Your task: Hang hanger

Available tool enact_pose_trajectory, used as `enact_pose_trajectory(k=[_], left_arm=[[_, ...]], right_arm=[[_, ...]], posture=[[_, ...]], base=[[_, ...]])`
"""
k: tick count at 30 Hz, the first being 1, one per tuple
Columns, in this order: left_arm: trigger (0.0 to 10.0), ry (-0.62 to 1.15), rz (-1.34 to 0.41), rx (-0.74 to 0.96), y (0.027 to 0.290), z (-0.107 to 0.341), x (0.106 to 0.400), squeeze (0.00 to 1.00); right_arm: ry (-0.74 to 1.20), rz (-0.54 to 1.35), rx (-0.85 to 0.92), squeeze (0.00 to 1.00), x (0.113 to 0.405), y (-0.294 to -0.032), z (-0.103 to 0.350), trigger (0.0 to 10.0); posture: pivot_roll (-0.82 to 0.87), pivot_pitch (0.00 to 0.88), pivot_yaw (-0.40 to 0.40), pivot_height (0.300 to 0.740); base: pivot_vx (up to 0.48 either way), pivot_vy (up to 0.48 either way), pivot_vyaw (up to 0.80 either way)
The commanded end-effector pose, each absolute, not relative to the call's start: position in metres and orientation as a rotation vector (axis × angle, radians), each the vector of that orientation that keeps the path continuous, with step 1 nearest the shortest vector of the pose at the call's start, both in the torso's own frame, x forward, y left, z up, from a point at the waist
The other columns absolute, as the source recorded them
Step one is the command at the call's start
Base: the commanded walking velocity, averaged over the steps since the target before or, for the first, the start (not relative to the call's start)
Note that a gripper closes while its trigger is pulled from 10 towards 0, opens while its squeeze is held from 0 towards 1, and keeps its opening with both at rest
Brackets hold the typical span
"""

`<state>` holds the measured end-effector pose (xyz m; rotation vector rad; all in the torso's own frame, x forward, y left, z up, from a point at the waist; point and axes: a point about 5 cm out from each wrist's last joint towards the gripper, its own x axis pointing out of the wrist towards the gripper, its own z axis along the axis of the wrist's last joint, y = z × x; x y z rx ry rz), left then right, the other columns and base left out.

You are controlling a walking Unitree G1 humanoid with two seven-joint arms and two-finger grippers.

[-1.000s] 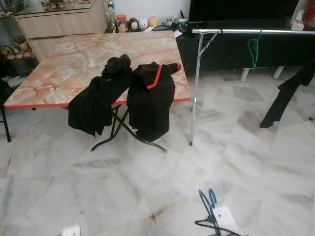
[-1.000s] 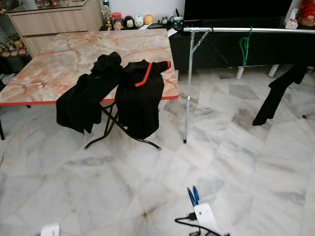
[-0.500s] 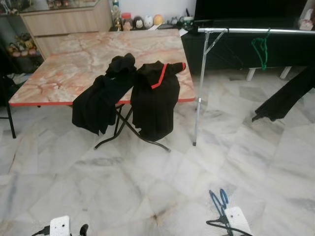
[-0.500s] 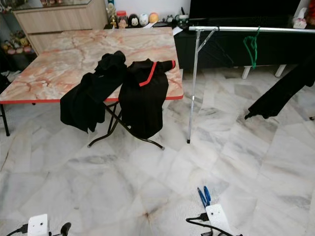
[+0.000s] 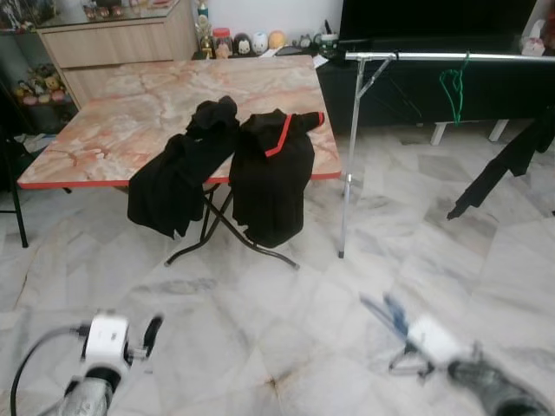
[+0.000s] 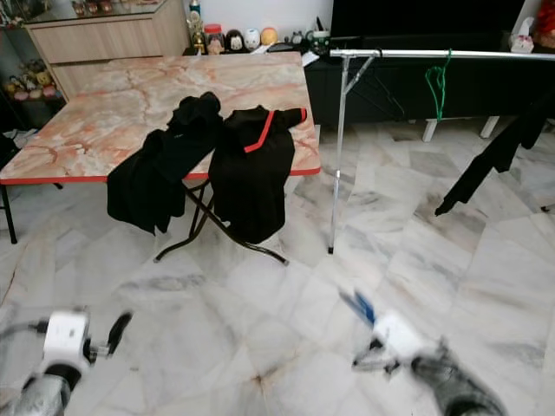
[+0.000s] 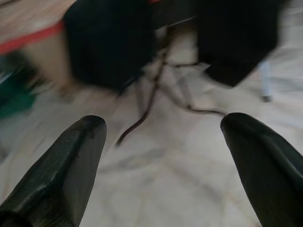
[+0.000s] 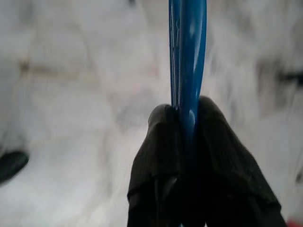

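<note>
My right gripper (image 8: 187,116) is shut on a thin blue hanger (image 8: 187,52), held low over the marble floor; in the left eye view it is a blurred shape (image 5: 401,324) at the lower right. My left gripper (image 7: 163,142) is open and holds nothing, low at the lower left (image 5: 151,336), facing the table's legs. A silver clothes rail (image 5: 451,56) runs across the back right on a thin upright pole (image 5: 347,173). A green hanger (image 5: 451,87) hangs on it.
A marble-top folding table (image 5: 113,130) stands ahead to the left, with two black garments (image 5: 269,173) draped over its front edge. Another black garment (image 5: 503,169) hangs at the far right. A dark TV cabinet (image 5: 416,87) and a wooden sideboard (image 5: 113,43) line the back wall.
Both arms have come up into view from the bottom edge. The right one, with the blue hanger, is blurred by motion. The black garment at the right has swung.
</note>
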<state>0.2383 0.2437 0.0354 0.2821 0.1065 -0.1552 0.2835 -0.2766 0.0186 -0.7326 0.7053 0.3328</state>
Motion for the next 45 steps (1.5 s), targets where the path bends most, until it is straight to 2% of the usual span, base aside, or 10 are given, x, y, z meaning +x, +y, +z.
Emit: enact_pose_trajectory(k=[1,7,8,11,14,19,27,31,45], left_arm=[[10.0,0.121,-0.304,0.326,0.226,0.037,0.237,0.00],[10.0,0.104,-0.403,0.340,0.209,0.045,0.238,0.00],[10.0,0.102,-0.496,0.344,0.196,0.051,0.238,0.00],[10.0,0.106,-0.536,0.345,0.191,0.055,0.236,0.00],[10.0,0.140,-0.812,0.290,0.154,0.067,0.230,0.00],[10.0,0.201,-0.974,0.277,0.137,0.072,0.222,0.00],[10.0,0.315,-1.093,0.236,0.124,0.071,0.215,0.00],[10.0,0.319,-1.092,0.233,0.117,0.072,0.217,0.00],[10.0,0.404,-1.110,0.249,0.115,0.067,0.213,0.00]], right_arm=[[0.694,0.467,-0.733,0.00,0.285,-0.263,0.018,10.0],[0.654,0.606,-0.752,0.00,0.292,-0.251,0.027,10.0],[0.639,0.762,-0.740,0.00,0.295,-0.237,0.031,10.0],[0.634,0.829,-0.736,0.00,0.295,-0.231,0.034,10.0],[0.604,1.222,-0.722,0.00,0.288,-0.186,0.041,10.0],[0.556,1.440,-0.748,0.00,0.280,-0.159,0.045,10.0],[0.515,1.579,-0.797,0.00,0.282,-0.129,0.054,10.0],[0.504,1.604,-0.809,0.00,0.281,-0.120,0.054,10.0],[0.432,1.548,-0.787,0.00,0.288,-0.110,0.062,10.0]], posture=[[-0.05,0.000,0.031,0.732],[-0.05,0.000,0.033,0.732],[-0.05,0.000,0.034,0.732],[-0.05,0.000,0.034,0.732],[-0.04,0.000,0.021,0.732],[-0.03,0.000,0.019,0.732],[-0.03,0.000,0.008,0.732],[-0.02,0.000,0.000,0.732],[-0.03,0.000,0.009,0.732]], base=[[0.000,0.000,0.00],[0.000,0.000,0.00],[0.000,0.000,0.00],[0.000,0.000,0.00],[0.000,0.000,0.00],[0.000,0.000,0.00],[0.000,0.000,0.00],[0.000,0.000,0.00],[0.000,0.000,0.00]])
